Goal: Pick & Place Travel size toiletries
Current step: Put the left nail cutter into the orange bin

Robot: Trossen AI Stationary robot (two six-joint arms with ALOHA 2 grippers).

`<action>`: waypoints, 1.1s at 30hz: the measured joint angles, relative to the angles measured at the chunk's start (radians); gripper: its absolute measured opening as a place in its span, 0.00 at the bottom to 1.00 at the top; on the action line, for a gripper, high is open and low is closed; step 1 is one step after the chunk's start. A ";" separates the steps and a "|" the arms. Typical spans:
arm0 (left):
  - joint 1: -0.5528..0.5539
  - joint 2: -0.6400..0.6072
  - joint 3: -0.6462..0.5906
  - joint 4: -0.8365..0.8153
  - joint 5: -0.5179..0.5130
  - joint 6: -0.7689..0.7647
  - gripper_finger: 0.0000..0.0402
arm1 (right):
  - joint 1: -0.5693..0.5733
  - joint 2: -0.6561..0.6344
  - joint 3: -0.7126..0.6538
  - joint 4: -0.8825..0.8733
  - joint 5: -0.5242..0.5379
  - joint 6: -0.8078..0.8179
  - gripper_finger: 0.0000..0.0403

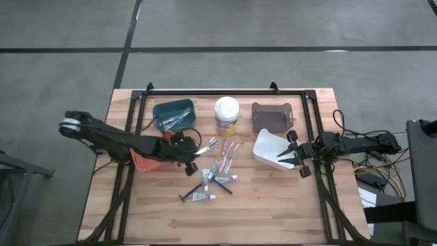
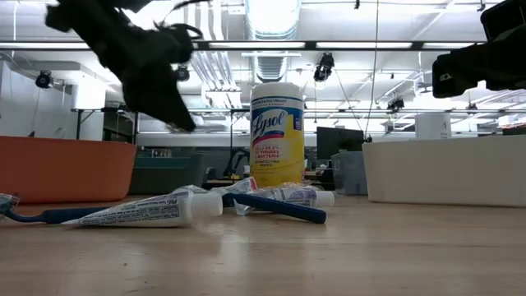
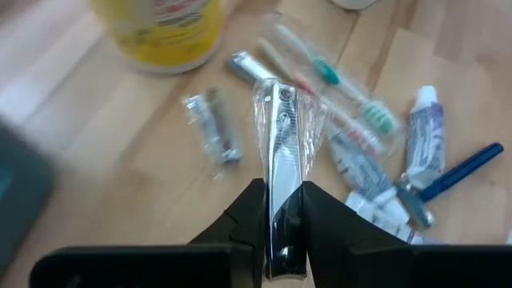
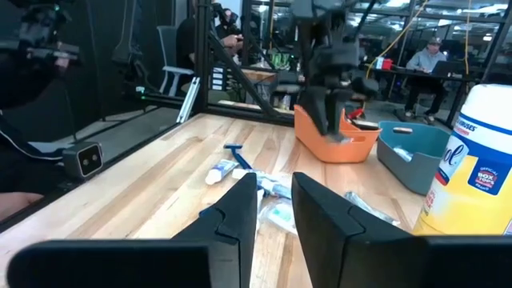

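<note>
At the left, the left gripper (image 1: pixel 193 154) hovers above the table beside the orange bin (image 1: pixel 145 161), its fingers pinched on a wrapped nail clipper (image 3: pixel 282 152) lifted clear of the pile. Behind it, the teal bin (image 1: pixel 173 114) already holds a few items, so some sorting looks done. In the middle, most of the toiletries (image 1: pixel 217 176) lie loose on the wood — tubes, toothbrushes (image 1: pixel 229 153), a blue razor (image 2: pixel 275 206) — near the wipes tub (image 1: pixel 227 116). The grey bin (image 1: pixel 272 116) and white bin (image 1: pixel 272 152) look empty. At the right, the right gripper (image 1: pixel 295 157) waits by the white bin, fingers narrow and holding nothing. I judge the task well short of halfway.
</note>
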 joint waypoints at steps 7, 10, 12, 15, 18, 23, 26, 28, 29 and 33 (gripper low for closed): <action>-0.005 -0.159 -0.002 -0.167 -0.062 -0.074 0.16 | 0.000 -0.001 0.000 0.000 0.000 0.000 0.17; -0.005 -0.210 -0.002 -0.250 -0.085 -0.121 0.16 | 0.000 -0.001 0.000 0.001 0.000 0.000 0.18; -0.005 -0.238 -0.002 -0.322 -0.099 -0.164 0.16 | 0.000 0.000 0.000 0.000 0.000 0.000 0.19; -0.005 -0.272 -0.002 -0.433 -0.107 -0.252 0.16 | 0.000 -0.001 0.000 0.000 0.000 0.000 0.20; -0.008 -0.286 -0.003 -0.552 -0.108 -0.351 0.16 | 0.000 -0.001 0.000 0.000 0.000 0.000 0.20; -0.016 -0.288 -0.003 -0.714 -0.094 -0.477 0.16 | 0.000 -0.001 0.000 0.000 0.000 0.000 0.19; -0.022 -0.288 -0.010 -0.747 -0.074 -0.527 0.16 | 0.000 -0.001 0.000 0.001 0.000 0.000 0.17; -0.026 -0.287 -0.020 -0.750 -0.042 -0.546 0.16 | 0.000 -0.001 0.000 0.000 0.000 0.000 0.17; -0.028 -0.284 -0.023 -0.749 -0.022 -0.554 0.16 | 0.000 -0.001 0.000 0.000 0.000 0.000 0.17; -0.030 -0.273 -0.055 -0.748 0.067 -0.578 0.16 | 0.000 -0.001 0.000 0.001 0.000 0.000 0.18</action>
